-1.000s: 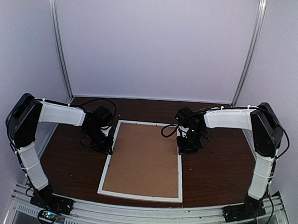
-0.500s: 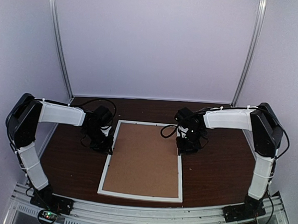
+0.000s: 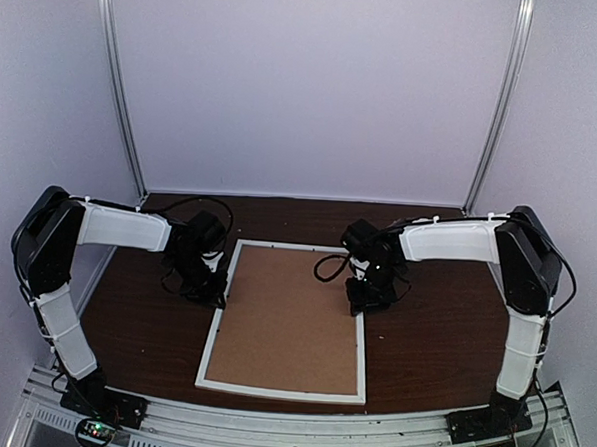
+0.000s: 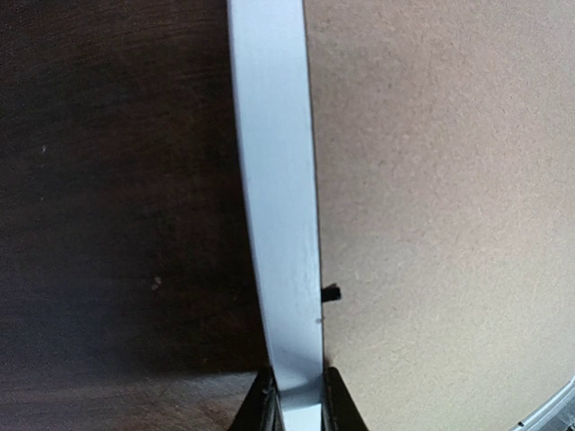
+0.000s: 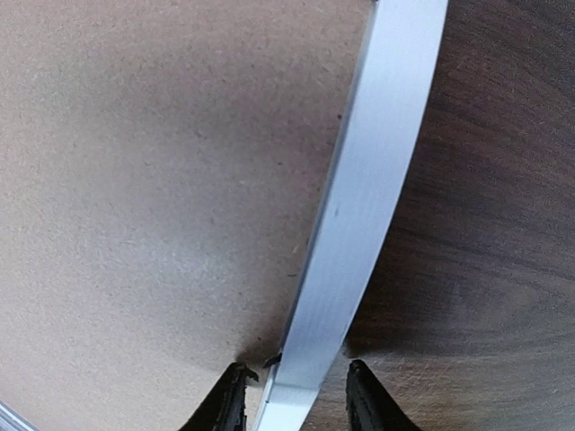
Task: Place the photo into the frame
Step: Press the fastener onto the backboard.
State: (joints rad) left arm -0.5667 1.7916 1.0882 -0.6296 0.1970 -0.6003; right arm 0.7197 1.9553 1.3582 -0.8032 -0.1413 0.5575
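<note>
The white frame (image 3: 216, 329) lies flat in the middle of the table, filled by a plain brown backing board (image 3: 289, 318). The photo is hidden. My left gripper (image 3: 213, 289) is at the frame's left rail. In the left wrist view its jaws press both sides of that rail (image 4: 278, 197), so the left gripper (image 4: 297, 409) is shut on it. My right gripper (image 3: 363, 297) is at the right rail. In the right wrist view the right gripper (image 5: 296, 404) straddles the rail (image 5: 368, 197) with a gap on each side, open.
The dark wooden table (image 3: 443, 331) shows bare on both sides of the frame. A small black tab (image 4: 331, 293) sticks out from the frame's inner edge over the board (image 4: 449, 180). White walls and metal posts close the back and sides.
My right wrist has shifted a little to the left and nearer, over the frame's right rail. The left arm and the frame have not moved.
</note>
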